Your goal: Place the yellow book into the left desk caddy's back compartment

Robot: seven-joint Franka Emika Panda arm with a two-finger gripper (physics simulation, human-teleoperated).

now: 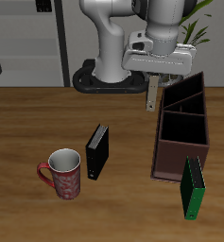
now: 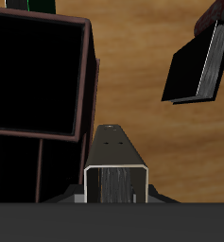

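My gripper point(image 1: 153, 81) is shut on the yellow book point(image 1: 152, 96), a thin tan book that hangs upright from the fingers above the table. In the wrist view the yellow book point(image 2: 113, 161) shows its pale page edges at my gripper point(image 2: 113, 195). The left desk caddy point(image 1: 159, 142) is a long maroon box just beside the book. Its back compartment point(image 1: 187, 92) is the small end section nearest the robot's base, level with the book and apart from it. In the wrist view the left desk caddy point(image 2: 88, 90) shows its big square section, dark inside.
A black book point(image 1: 96, 151) stands on the table toward the middle and also shows in the wrist view point(image 2: 198, 61). A green book point(image 1: 193, 187) leans at the caddy's front end. A red mug point(image 1: 63, 174) stands near the front edge.
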